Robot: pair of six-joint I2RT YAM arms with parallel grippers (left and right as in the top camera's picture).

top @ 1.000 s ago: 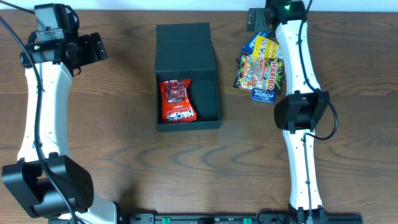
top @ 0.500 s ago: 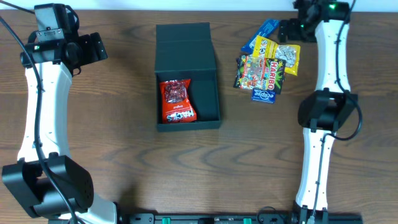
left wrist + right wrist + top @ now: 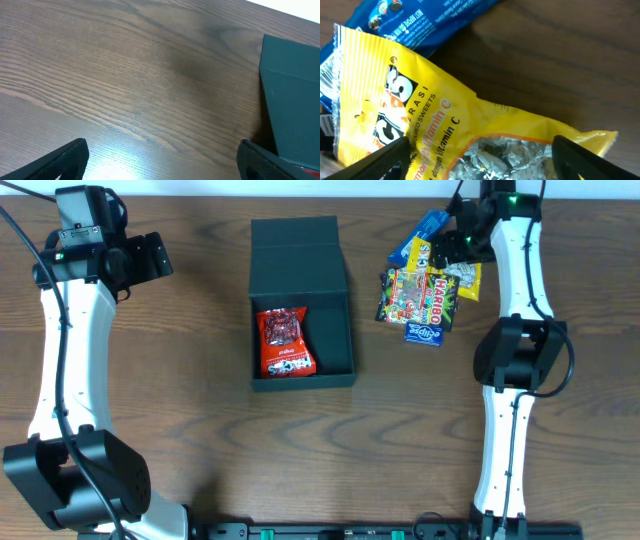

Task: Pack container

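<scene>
Wooden table [image 3: 200, 430]: right gripper [image 3: 447, 248] is returning over yellow sweets packet [image 3: 435, 120], jaws apart but narrowing, likely starting next pick for container [image 3: 297, 255]; left gripper [image 3: 160, 165] is idling, jaws apart.

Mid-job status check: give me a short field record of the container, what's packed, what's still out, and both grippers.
container: open, flap lid folded back on the far side
packed: one red packet, lying in the container's left part
still out: yellow packet, Haribo packet, blue packet, small blue packet, piled to the right of the container
left gripper: open, holds nothing, over bare table
right gripper: open, over the yellow packet, contact unclear
</scene>
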